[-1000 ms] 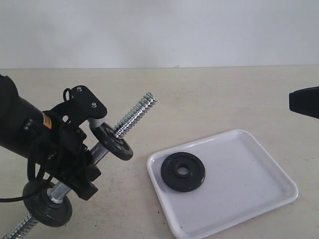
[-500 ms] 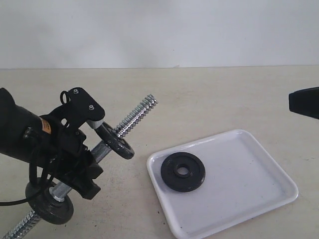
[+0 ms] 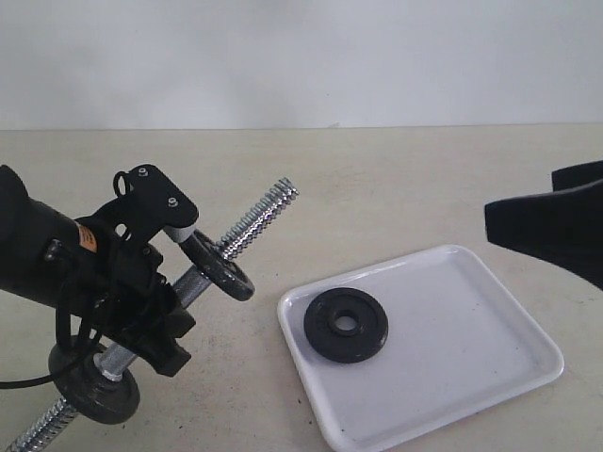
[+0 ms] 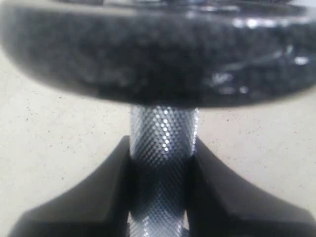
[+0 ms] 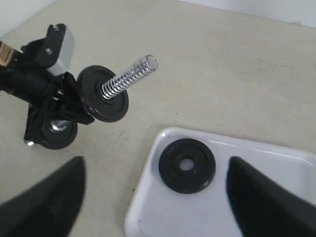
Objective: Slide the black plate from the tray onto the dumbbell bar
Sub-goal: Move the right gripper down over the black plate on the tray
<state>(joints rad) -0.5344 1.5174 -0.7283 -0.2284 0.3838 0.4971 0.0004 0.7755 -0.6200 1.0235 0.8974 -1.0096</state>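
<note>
Left wrist view shows the left claw [image 4: 162,153] clamped narrowly on the knurled middle of the short chrome steel dumbbell bar [image 4: 163,126], just beside a small black disc [image 4: 148,54]. The bar slants upward over the beige tabletop [image 3: 396,188]. The right claw [image 5: 157,163] hangs spread wide, holding nothing. Beyond it, the flat round matte-black iron plate [image 5: 187,165] lies flat in the shallow glossy white rectangular tray [image 3: 480,320], well apart from the bar.
</note>
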